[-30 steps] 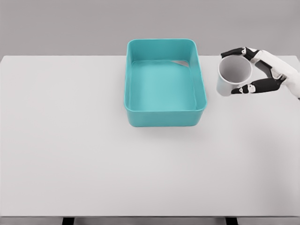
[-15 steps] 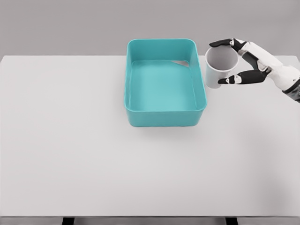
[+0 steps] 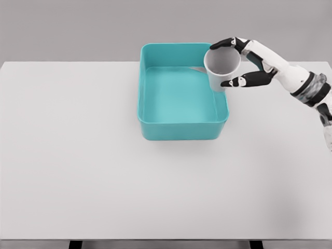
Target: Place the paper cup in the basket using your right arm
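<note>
A white paper cup (image 3: 221, 69) hangs in the air over the far right corner of the teal basket (image 3: 155, 122), its open mouth facing me. My right hand (image 3: 233, 62) is shut on the cup, with dark fingertips over its rim and the thumb below. The white right arm comes in from the right edge. The basket stands at the middle of the table's far half and holds nothing. The left arm is out of view.
The white table (image 3: 104, 176) spreads wide around the basket. Its front edge runs along the bottom of the picture, and a grey wall stands behind the far edge.
My right hand has carried the cup leftward and a little upward, from beside the basket's right wall to above its far right corner.
</note>
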